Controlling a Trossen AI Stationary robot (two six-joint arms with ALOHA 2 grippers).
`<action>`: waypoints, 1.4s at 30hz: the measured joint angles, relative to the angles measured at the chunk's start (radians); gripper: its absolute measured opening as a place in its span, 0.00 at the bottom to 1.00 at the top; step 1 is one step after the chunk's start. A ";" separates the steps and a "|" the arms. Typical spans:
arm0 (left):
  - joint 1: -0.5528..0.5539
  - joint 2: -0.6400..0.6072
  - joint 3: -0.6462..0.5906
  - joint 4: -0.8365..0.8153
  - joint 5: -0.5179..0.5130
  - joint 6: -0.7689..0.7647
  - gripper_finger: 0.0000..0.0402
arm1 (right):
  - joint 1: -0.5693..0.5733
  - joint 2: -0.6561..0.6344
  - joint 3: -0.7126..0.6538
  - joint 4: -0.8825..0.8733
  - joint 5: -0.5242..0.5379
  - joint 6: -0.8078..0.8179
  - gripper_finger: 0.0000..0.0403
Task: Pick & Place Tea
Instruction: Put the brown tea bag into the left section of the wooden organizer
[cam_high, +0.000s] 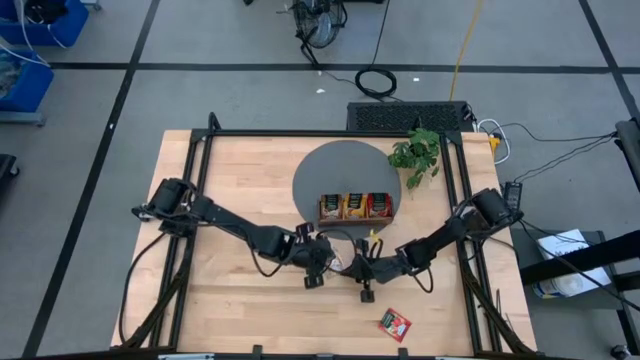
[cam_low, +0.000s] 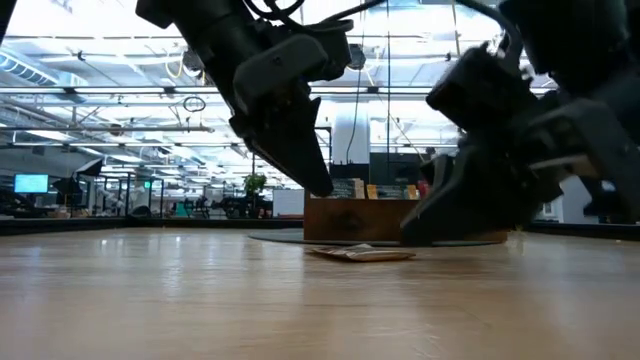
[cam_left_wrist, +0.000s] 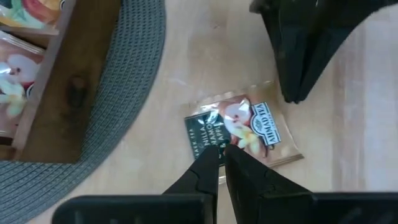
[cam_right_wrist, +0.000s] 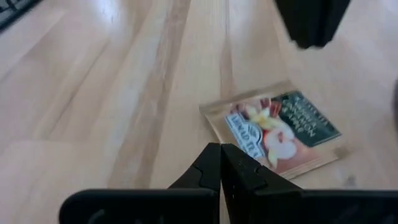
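Note:
A pale beige tea sachet (cam_left_wrist: 242, 130) lies flat on the wooden table in front of the brown tray (cam_high: 355, 207). It also shows in the right wrist view (cam_right_wrist: 273, 130) and the low view (cam_low: 360, 253). My left gripper (cam_left_wrist: 221, 158) hangs shut above it, clear of the table in the low view (cam_low: 320, 185). My right gripper (cam_right_wrist: 221, 152) is shut and sits low (cam_low: 415, 232), its tips at the sachet's edge. In the high view both grippers (cam_high: 335, 258) (cam_high: 352, 266) meet at the table's middle. A red sachet (cam_high: 394, 324) lies alone near the front edge. My right gripper's shut fingertips (cam_right_wrist: 211, 155) come in low and slanting beside the beige sachet's near edge (cam_right_wrist: 214, 121). I cannot tell whether they touch it. The sachet lies flat on the table.
The tray holds several sachets and stands on a round grey mat (cam_high: 330, 165). A small green plant (cam_high: 415, 152) stands at the far right. Bare wood lies to the left and near the front edge.

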 joint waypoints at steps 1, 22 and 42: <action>0.003 0.000 0.000 -0.003 -0.002 0.004 0.09 | 0.000 0.010 0.000 0.005 -0.001 0.001 0.00; 0.007 0.000 0.001 -0.164 0.025 0.041 0.09 | 0.021 -0.038 0.084 -0.086 0.025 -0.075 0.00; 0.045 -0.002 -0.108 0.102 0.240 0.111 0.24 | -0.054 0.048 0.098 -0.176 -0.013 0.062 0.00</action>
